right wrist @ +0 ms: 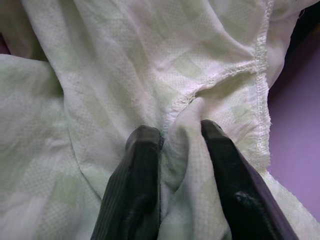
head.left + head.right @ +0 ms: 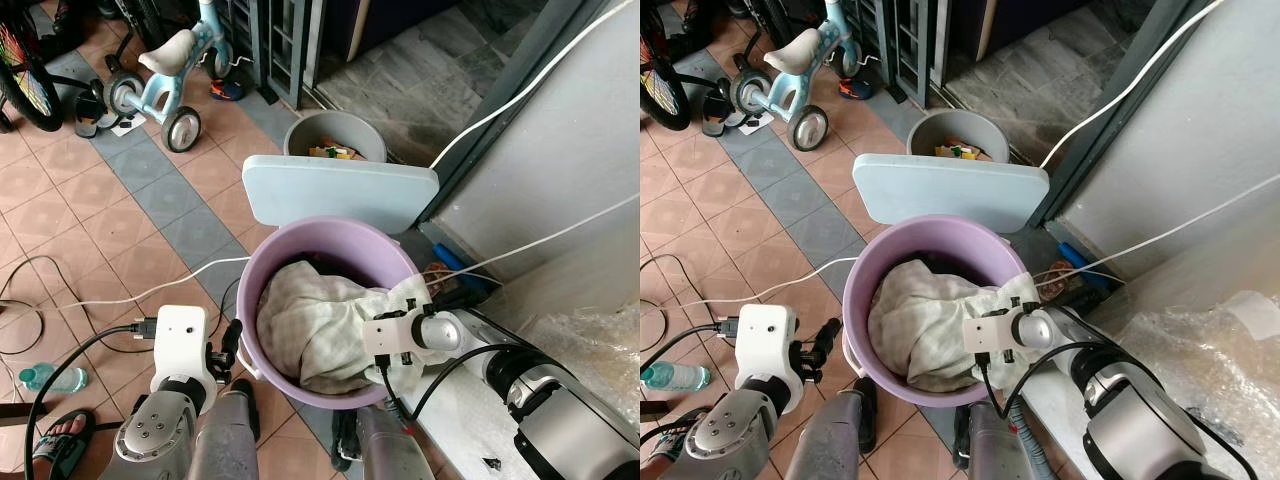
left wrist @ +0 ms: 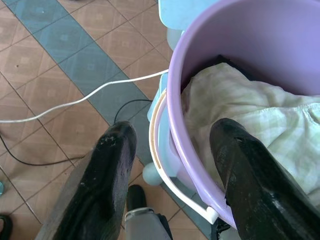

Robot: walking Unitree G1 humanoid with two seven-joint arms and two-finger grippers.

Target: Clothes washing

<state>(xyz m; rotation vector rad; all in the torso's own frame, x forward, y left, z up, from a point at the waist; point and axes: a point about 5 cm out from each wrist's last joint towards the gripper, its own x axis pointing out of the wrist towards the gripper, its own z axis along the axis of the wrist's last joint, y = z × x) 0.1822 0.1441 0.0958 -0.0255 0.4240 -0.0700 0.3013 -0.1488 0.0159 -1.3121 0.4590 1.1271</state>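
right claw (image 1: 177,145) is down inside the round lilac plastic bucket (image 2: 262,262), its two black fingers pinched on a fold of the pale green-and-white checked cloth (image 2: 305,320) near a stitched hem; the fold sits between the fingers, so it's gripping the cloth. left claw (image 3: 172,152) is open and holds nothing, one finger outside the bucket wall, the other over the rim, straddling the rim by the white bucket handle (image 3: 162,170). the cloth fills most of the bucket, something darker under it at the back. a light blue flat plastic chair backrest is behind the bucket, a grey round tub (image 2: 335,132) beyond it, a white cable (image 2: 150,290) across the tiled floor. risks, as a guess: the pinch is thin and near the edge, so the cloth may slip out on a lift; dragging the bulk could tip the bucket; the left claw may snag the handle. no readable brand or writing anywhere.
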